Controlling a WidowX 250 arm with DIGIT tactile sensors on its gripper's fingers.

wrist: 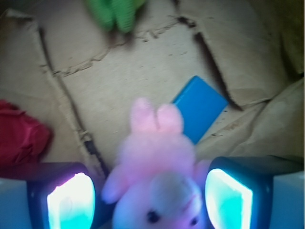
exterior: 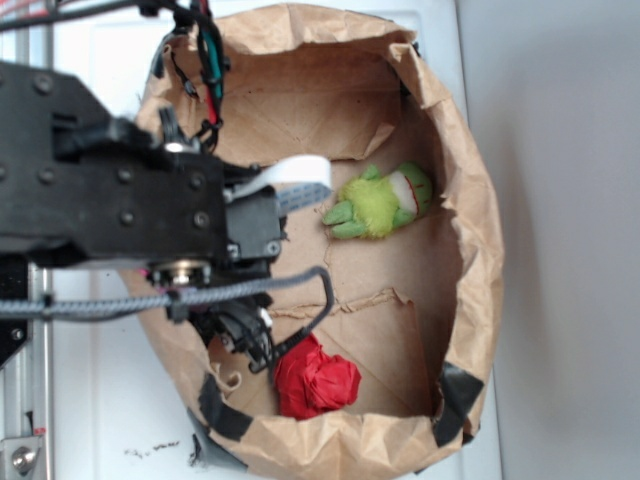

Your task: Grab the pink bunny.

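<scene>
Low in the wrist view, the soft pale-pink plush bunny [wrist: 155, 186] lies on creased brown cardboard [wrist: 143, 67] between the spread pads of the released claw [wrist: 150, 200], inside a crumpled paper-walled enclosure [exterior: 480, 230].

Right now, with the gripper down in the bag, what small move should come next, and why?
Probably close the gripper. In the wrist view the pink bunny sits between the two open fingers, one on each side of its body, with a gap left on both sides. The blue card, red cloth ball and green plush lie clear of it, so closing should catch only the bunny.
</scene>
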